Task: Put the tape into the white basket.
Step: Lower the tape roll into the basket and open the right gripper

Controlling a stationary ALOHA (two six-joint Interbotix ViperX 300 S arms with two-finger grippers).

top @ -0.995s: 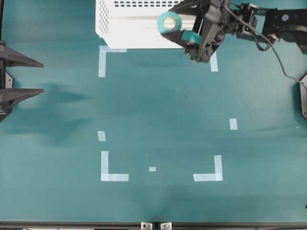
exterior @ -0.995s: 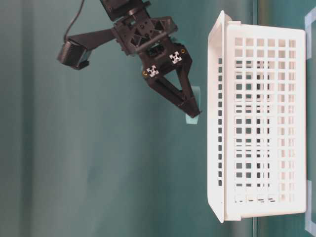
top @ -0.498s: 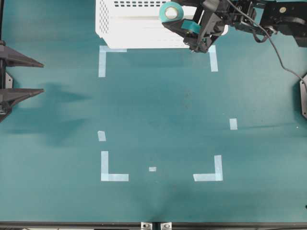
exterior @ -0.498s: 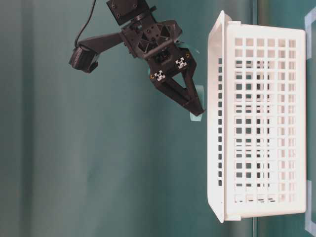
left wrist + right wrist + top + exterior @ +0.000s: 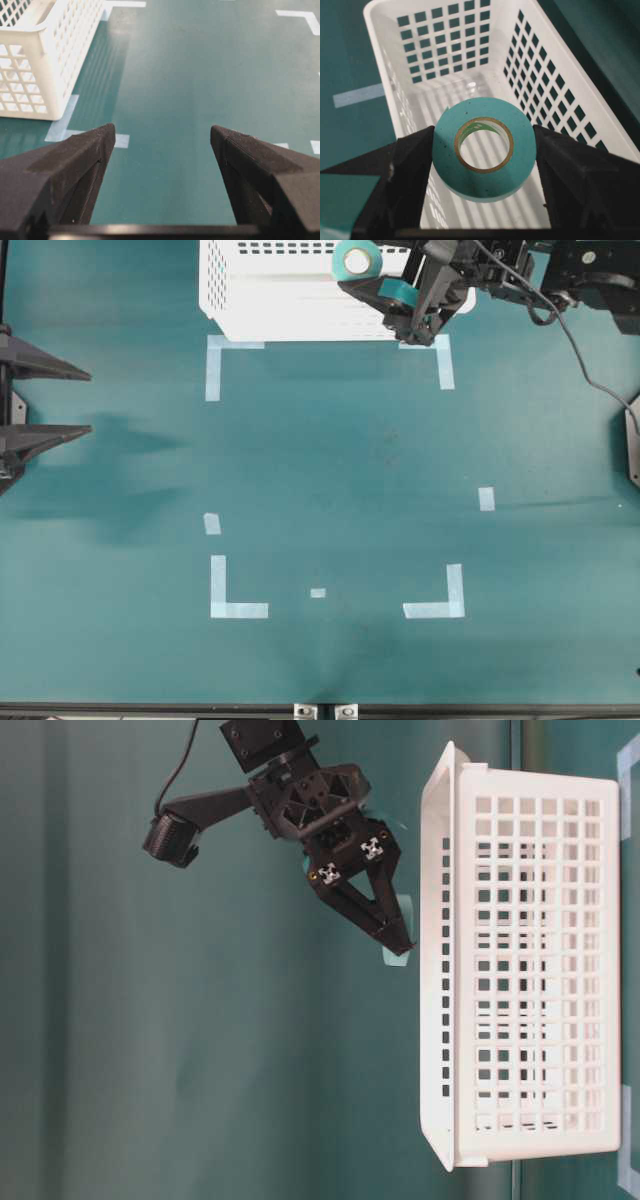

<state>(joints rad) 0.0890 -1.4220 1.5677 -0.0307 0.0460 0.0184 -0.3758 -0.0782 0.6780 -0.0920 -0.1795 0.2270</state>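
Teal matte covering spreads over the whole table, marked with pale-blue L-shaped tape corners and a few short strips. At the far edge stands the large white perforated plastic basket. Above its right end hangs the right gripper, its black jaws clamped on the small turquoise roll of tape, which sits over the basket's smooth bottom. At the table's left edge the left gripper rests with jaws wide apart, holding nothing.

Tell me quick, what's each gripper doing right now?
Left gripper: open, holding nothing.
Right gripper: closed on the tape, above the white basket.
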